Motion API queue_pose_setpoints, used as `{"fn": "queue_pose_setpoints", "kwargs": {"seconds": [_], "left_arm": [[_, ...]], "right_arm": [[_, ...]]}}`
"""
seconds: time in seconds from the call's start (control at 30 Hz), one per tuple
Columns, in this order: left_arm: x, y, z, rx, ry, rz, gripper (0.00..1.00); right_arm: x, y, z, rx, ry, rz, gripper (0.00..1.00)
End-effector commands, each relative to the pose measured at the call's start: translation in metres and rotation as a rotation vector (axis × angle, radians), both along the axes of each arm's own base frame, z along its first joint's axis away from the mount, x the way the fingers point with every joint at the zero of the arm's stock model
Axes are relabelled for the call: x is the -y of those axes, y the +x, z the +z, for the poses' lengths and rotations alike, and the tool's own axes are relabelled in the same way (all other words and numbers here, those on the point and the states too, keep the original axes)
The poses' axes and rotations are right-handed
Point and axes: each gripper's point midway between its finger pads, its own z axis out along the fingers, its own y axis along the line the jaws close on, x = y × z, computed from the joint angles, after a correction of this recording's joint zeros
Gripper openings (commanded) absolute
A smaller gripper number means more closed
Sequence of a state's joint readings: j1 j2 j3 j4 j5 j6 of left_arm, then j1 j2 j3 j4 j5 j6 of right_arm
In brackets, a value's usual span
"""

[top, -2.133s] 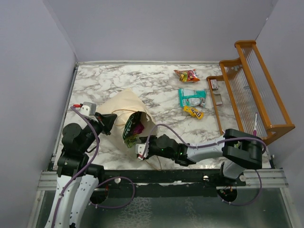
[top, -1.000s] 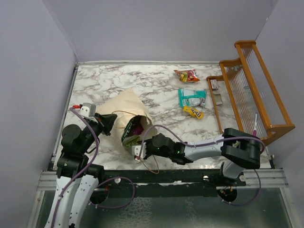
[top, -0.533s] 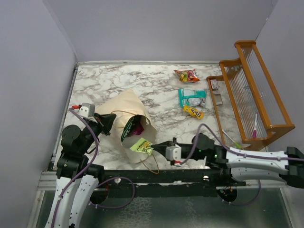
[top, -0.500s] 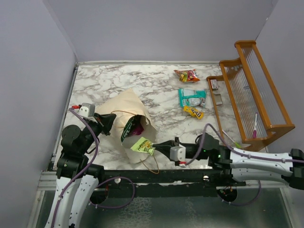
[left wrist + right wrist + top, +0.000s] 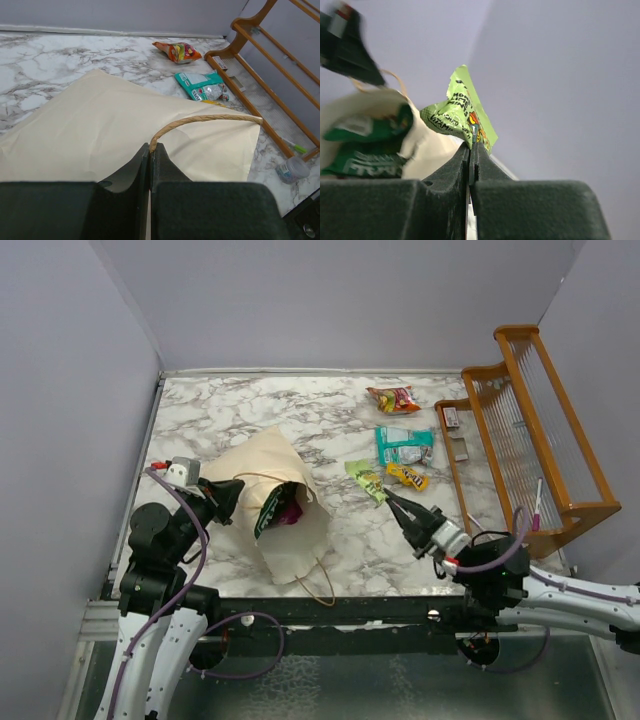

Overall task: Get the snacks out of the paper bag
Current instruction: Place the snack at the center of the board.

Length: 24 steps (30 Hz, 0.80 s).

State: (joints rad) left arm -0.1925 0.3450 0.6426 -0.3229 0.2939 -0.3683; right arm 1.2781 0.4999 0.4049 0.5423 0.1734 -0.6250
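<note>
White marble tabletop walled in plain grey. At centre left of the overhead view, left gripper pinched tight on the tan loop handle of the paper bag, with the mouth turned toward the lower right; same clamp plain in the left wrist view. Inside the mouth, a green chip bag and a purple bag, not yet out. Right of centre, right gripper closed on the small green candy pack, seemingly lifted off the surface, just beside the yellow M&M's and below the teal packet. Red-orange pack higher up, wooden rack along the right edge. Half a second back, that green pack just outside the bag mouth at lower centre; now carried clear across to the cluster of freed snacks. So one more item out of the bag, probably needing only a release beside the others, then a return to the mouth for the green and purple bags.
</note>
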Motion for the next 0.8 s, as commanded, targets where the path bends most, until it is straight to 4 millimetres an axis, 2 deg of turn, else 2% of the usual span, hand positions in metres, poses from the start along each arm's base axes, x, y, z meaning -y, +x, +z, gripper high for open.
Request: {"fn": "queue_pose_setpoints", "kwargs": {"seconds": [0.0,0.13,0.23,0.3,0.33,0.43,0.5,0.57,0.77], "left_arm": [[-0.003,0.001,0.004,0.016,-0.004,0.024,0.0],[-0.003,0.002,0.003,0.014,-0.004,0.023,0.0],[-0.003,0.002,0.004,0.016,-0.004,0.025,0.0],[-0.003,0.002,0.003,0.015,-0.004,0.024,0.0],[-0.003,0.001,0.004,0.015,-0.006,0.022,0.0],[-0.003,0.001,0.004,0.019,-0.006,0.022,0.0],[-0.004,0.0,0.005,0.023,-0.006,0.027,0.0],[-0.004,0.0,0.005,0.024,-0.007,0.028,0.0],[-0.004,0.0,0.006,0.027,-0.008,0.025,0.0]], "right_arm": [[0.048,0.072,-0.049,-0.252,0.036,-0.506,0.01],[0.058,0.109,-0.098,-0.413,-0.037,-0.722,0.01],[0.063,0.146,-0.144,-0.734,-0.01,-0.769,0.01],[0.07,0.164,-0.168,-0.969,0.054,-0.792,0.01],[0.063,0.169,-0.177,-1.043,0.044,-0.791,0.01],[0.063,0.174,-0.213,-1.176,0.019,-0.883,0.02],[0.075,0.17,-0.242,-1.259,0.004,-1.006,0.01],[0.088,0.168,-0.257,-1.302,0.027,-1.117,0.01],[0.128,0.16,-0.269,-1.33,0.148,-1.277,0.01]]}}
